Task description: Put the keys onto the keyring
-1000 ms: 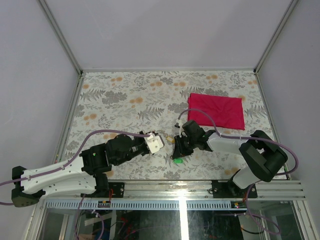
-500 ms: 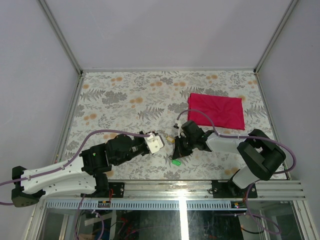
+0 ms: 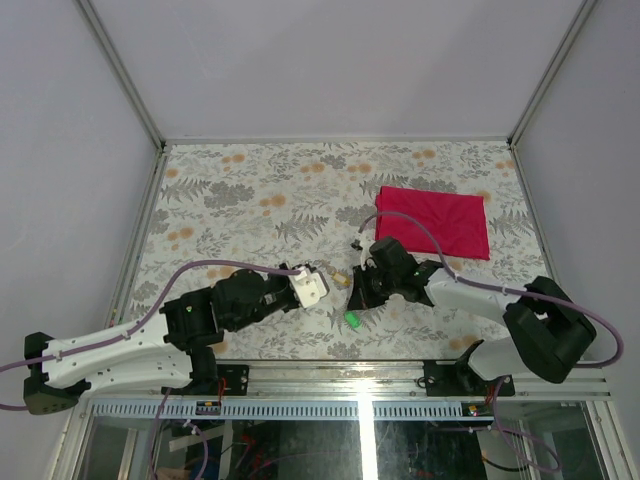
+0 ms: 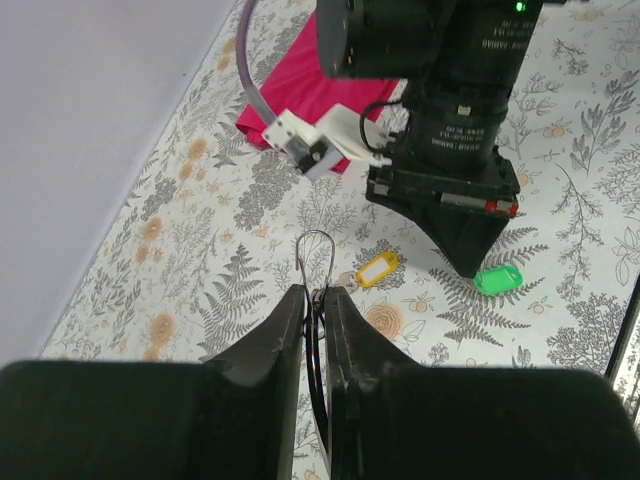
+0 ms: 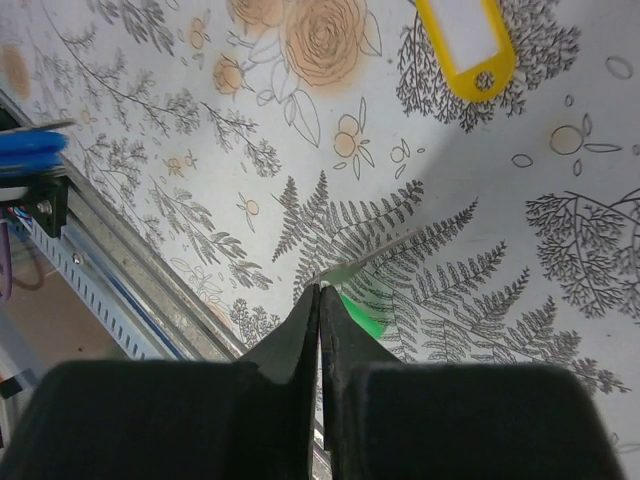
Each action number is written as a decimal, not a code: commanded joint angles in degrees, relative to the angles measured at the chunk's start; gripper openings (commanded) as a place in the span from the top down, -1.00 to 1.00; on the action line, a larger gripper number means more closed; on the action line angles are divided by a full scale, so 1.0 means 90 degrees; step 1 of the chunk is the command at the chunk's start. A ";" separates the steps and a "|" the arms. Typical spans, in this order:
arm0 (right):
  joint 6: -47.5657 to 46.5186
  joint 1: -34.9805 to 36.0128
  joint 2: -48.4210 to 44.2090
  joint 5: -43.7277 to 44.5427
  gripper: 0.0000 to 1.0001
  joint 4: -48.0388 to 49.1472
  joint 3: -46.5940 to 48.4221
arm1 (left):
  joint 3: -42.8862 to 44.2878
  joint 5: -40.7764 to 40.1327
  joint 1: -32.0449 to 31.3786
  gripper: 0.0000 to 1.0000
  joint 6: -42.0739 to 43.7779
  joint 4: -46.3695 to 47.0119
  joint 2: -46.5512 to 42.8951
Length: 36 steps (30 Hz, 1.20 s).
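Observation:
My left gripper (image 4: 316,292) is shut on the thin silver keyring (image 4: 315,252), whose loop sticks out past the fingertips; in the top view the gripper (image 3: 320,284) sits left of centre. A yellow-headed key (image 4: 378,268) lies on the table just ahead of the ring, also in the top view (image 3: 340,279) and the right wrist view (image 5: 466,40). My right gripper (image 5: 320,287) is shut on the green-headed key (image 5: 361,309), its metal blade (image 5: 385,247) poking out past the tips. From above, the right gripper (image 3: 357,299) points down at the green key (image 3: 352,320). No blue key shows.
A red cloth (image 3: 432,222) lies flat at the back right of the floral table (image 3: 250,190). The metal front rail (image 5: 120,290) runs close in front of the right gripper. The two grippers face each other at different heights near the front edge.
The right arm's elbow and upper links have swung out to the right while its gripper stays at the green key. The left arm and keyring have not moved.

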 commanded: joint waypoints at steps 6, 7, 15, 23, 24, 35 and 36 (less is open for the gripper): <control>-0.0993 0.0047 -0.1831 0.0924 1.00 -0.0448 0.0344 | -0.0278 0.0494 0.0026 1.00 0.0212 0.0744 -0.0570; -0.1110 0.0044 -0.2072 0.1008 1.00 -0.0422 0.0336 | -0.0292 0.0572 0.0018 1.00 0.0243 0.0746 -0.0620; -0.2436 0.0051 -0.3451 0.0615 1.00 -0.0508 0.0726 | -0.0291 0.1295 0.0029 1.00 0.0442 0.0717 -0.0845; -0.3972 0.0055 -0.3203 -0.0489 1.00 -0.2239 0.2436 | 0.0455 0.1964 0.0025 1.00 0.0590 0.0099 -0.0326; -0.4111 0.0056 -0.3076 -0.0704 1.00 -0.2401 0.2635 | 0.0566 0.2022 0.0026 1.00 0.0648 0.0011 -0.0233; -0.5492 0.0057 -0.2191 -0.2189 1.00 -0.3545 0.3926 | 0.1064 0.2813 0.0022 1.00 0.0867 -0.0550 0.0232; -0.5536 0.0056 -0.2165 -0.2316 1.00 -0.3559 0.3979 | 0.1055 0.2821 0.0029 1.00 0.0841 -0.0551 0.0237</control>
